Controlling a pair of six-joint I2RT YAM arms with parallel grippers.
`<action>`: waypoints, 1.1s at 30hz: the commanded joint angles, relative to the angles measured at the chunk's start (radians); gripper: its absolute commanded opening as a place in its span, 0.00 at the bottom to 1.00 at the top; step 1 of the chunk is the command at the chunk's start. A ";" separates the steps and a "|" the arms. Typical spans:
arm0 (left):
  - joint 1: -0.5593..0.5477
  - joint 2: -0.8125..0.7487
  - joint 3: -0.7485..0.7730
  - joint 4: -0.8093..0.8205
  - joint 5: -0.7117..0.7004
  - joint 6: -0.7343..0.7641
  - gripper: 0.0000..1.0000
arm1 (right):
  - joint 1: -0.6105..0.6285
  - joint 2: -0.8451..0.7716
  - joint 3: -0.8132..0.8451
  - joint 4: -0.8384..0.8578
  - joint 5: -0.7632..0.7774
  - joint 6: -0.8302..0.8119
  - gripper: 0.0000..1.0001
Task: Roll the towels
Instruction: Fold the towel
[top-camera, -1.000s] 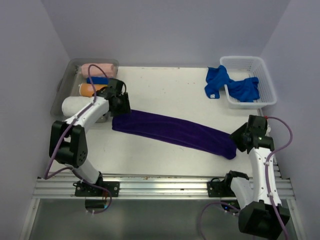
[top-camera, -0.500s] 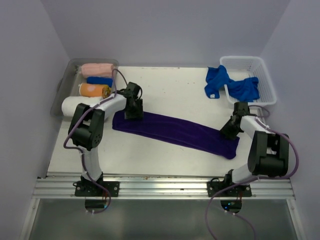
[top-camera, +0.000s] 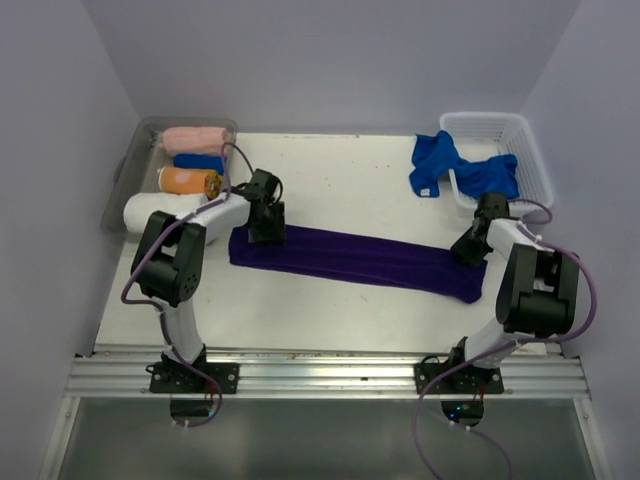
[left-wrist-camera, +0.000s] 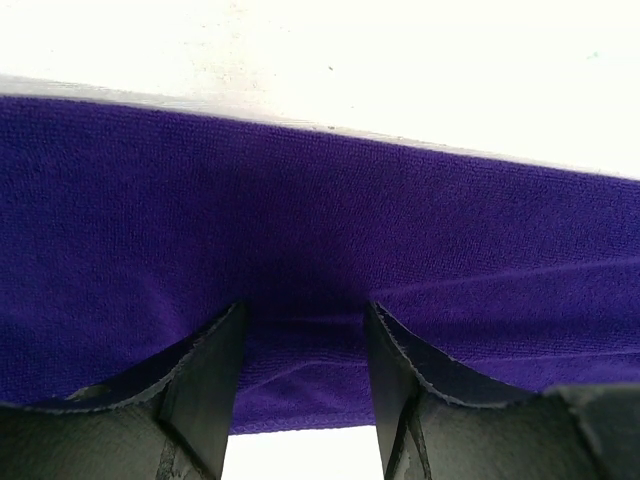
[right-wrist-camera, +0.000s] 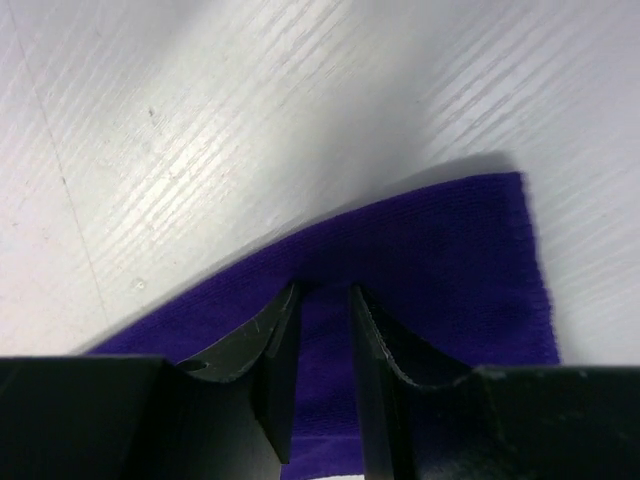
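Note:
A long dark purple towel (top-camera: 360, 260), folded into a strip, lies across the middle of the table. My left gripper (top-camera: 266, 232) sits on its left end, and in the left wrist view the jaws (left-wrist-camera: 305, 310) stand part open over the purple towel (left-wrist-camera: 300, 200). My right gripper (top-camera: 467, 252) is at the strip's right end. In the right wrist view its narrow jaws (right-wrist-camera: 322, 290) pinch the purple towel (right-wrist-camera: 440, 250) near the corner. Royal blue towels hang over the basket's edge (top-camera: 435, 160) and lie inside it (top-camera: 490, 178).
The white lattice basket (top-camera: 525, 135) stands at the back right. A clear bin (top-camera: 125, 170) at the back left holds rolled towels: pink (top-camera: 192, 138), blue (top-camera: 198, 161), orange (top-camera: 185, 181) and white (top-camera: 150, 212). A metal rail runs along the near edge.
Both arms swung onto the towel's ends and the right jaws closed on it. The right end has since been drawn toward the back right, and the strip now lies straighter.

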 joint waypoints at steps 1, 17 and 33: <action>0.004 -0.019 0.005 -0.090 -0.056 0.029 0.55 | -0.019 -0.072 0.016 0.009 0.129 -0.044 0.31; 0.009 -0.030 0.080 -0.100 -0.064 0.036 0.57 | 0.611 -0.361 -0.057 -0.074 0.039 -0.017 0.37; 0.012 -0.010 0.082 -0.101 -0.055 0.036 0.56 | 0.834 -0.008 0.099 -0.066 0.100 0.091 0.38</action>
